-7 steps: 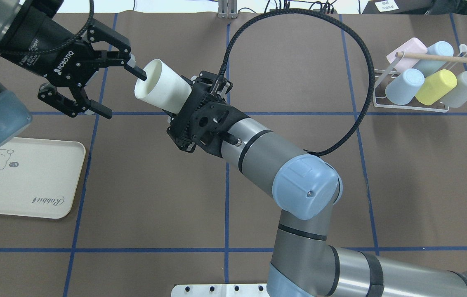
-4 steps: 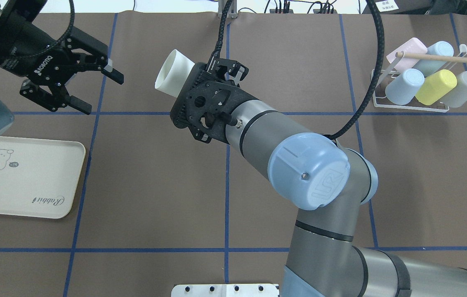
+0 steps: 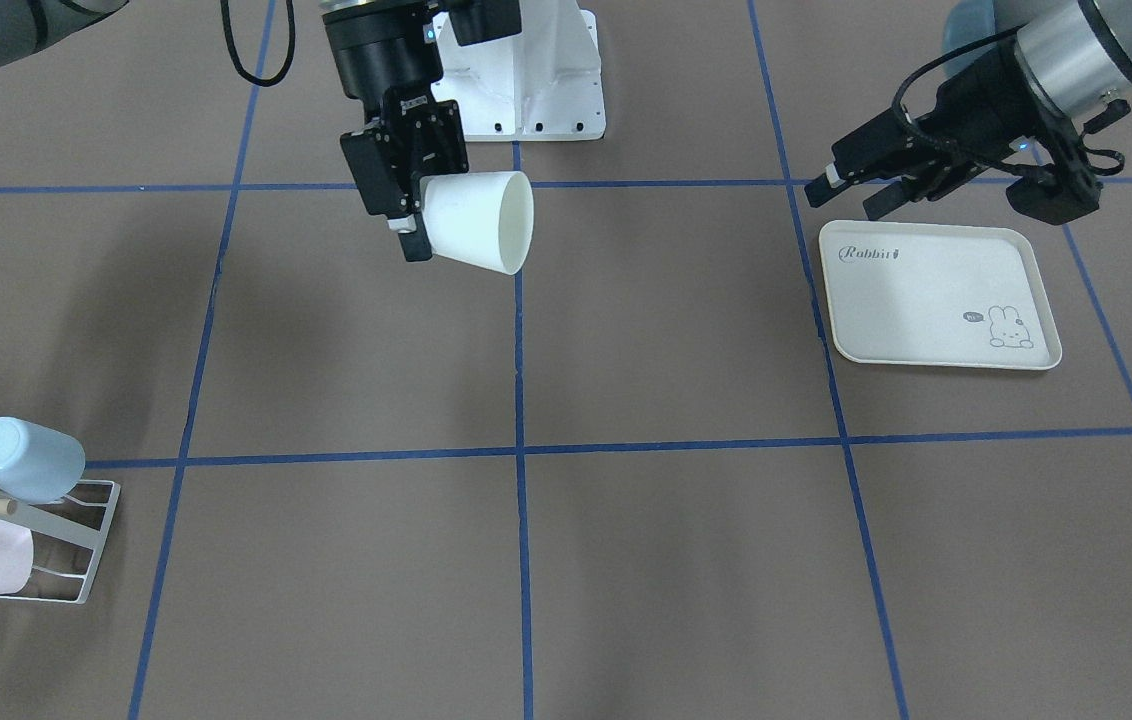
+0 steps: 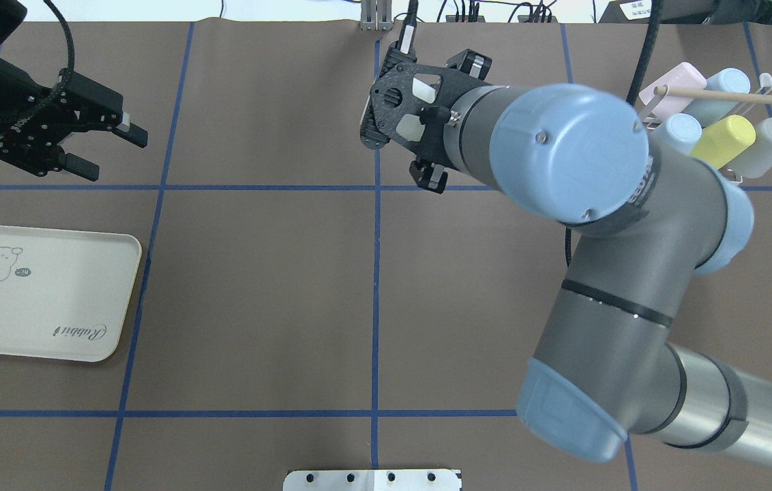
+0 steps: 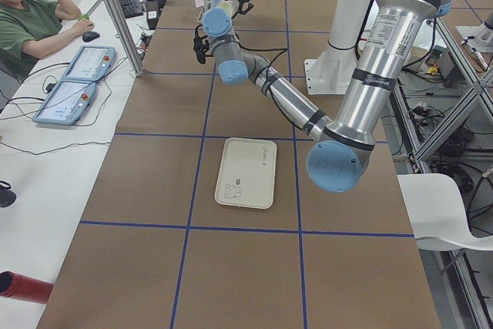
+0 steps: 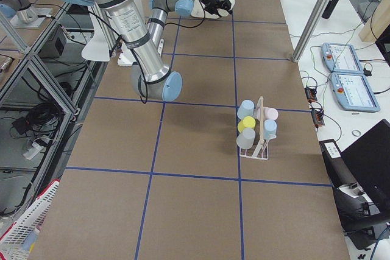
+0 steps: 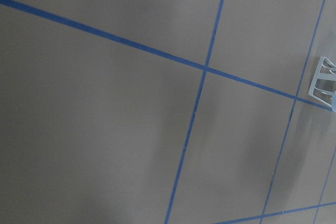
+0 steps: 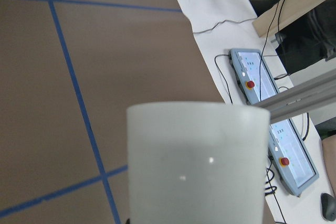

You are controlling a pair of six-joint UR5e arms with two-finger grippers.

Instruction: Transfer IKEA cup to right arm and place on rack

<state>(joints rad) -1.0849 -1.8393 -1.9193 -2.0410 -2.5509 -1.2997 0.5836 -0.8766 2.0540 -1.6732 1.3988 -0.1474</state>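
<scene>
R gripper (image 3: 413,215), upper centre in front view, clamped on base of white cup (image 3: 481,222), cup sideways. L gripper (image 3: 854,192), upper right, jaws wide apart, empty, near tray (image 3: 926,290).

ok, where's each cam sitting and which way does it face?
Front-facing: across the table, facing the robot; right gripper holds white cup, left gripper open.
Overhead: behind the robot, looking down; right arm fills foreground.
Exterior left: table's left end, along it; left arm near.
Exterior right: table's right end; right arm near, rack.
Left wrist: faces down at table, rack corner; no gripper shows.
Right wrist: along the held cup; no arm shows.
Shared: tray shows in front-facing and overhead.
</scene>
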